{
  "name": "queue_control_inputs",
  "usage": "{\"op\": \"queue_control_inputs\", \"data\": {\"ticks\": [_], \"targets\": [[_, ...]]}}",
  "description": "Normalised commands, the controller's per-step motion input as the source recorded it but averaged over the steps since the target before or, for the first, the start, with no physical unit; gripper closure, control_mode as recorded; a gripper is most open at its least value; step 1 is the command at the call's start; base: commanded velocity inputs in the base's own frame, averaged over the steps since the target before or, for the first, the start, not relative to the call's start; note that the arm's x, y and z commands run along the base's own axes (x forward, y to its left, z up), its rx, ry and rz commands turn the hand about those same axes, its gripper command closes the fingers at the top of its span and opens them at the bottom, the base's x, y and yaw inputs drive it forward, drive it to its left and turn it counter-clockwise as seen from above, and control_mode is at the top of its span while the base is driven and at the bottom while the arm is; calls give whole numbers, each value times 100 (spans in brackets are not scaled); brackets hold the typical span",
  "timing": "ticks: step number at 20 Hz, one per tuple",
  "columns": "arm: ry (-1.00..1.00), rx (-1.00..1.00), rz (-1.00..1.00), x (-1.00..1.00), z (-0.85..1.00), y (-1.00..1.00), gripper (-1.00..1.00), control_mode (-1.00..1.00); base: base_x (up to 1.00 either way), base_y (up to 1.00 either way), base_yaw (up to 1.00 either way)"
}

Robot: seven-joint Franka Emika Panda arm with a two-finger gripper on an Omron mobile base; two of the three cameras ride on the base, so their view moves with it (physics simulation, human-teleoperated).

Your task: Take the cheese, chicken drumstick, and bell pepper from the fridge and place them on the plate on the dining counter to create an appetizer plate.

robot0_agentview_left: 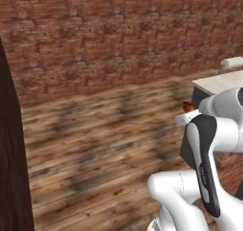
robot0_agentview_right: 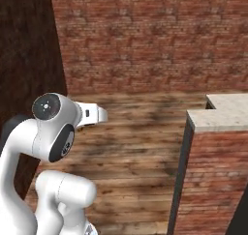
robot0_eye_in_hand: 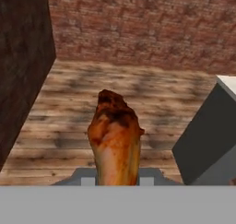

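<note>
The gripper (robot0_eye_in_hand: pixel 116 179) was pinched on the drumstick (robot0_eye_in_hand: pixel 114 142), which stood up between the jaws in the hand view, its thick, dark-charred end pointing away from the hand and its narrower part running down between the fingers. The fingers themselves were visible on either side of the meat. In the left base view a small brown-orange tip of the drumstick (robot0_agentview_left: pixel 188 106) peeked out past the arm's white wrist, held in the air above the floor (robot0_agentview_left: pixel 104 144) and just beside the near corner of the counter (robot0_agentview_left: pixel 223 82). The counter was a pale speckled slab; in the right base view its top (robot0_agentview_right: pixel 227 115) sat on a brick-faced base with a dark grey side panel, off to the right of the arm. The same dark side and a bit of the pale top showed at the right of the hand view (robot0_eye_in_hand: pixel 209 140). Wooden planks covered the floor ahead, running up to a red brick wall (robot0_agentview_right: pixel 155 40). A tall dark brown panel (robot0_agentview_right: pixel 26 60) stood at the left in all three views. At the far right edge of the left base view a pale, rounded object showed just beyond the counter, too blurred to identify.
</note>
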Motion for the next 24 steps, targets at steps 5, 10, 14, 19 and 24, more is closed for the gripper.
{"op": "queue_control_inputs", "data": {"ticks": [5,10,14,19,24], "targets": [[0,0,0,0,0,0,100,100,100,41,-47],[0,0,0,0,0,0,100,100,100,50,-47],[0,0,0,0,0,0,100,100,100,67,-45],[0,0,0,0,0,0,100,100,100,69,-43],[0,0,0,0,0,0,100,100,100,62,-44]]}}
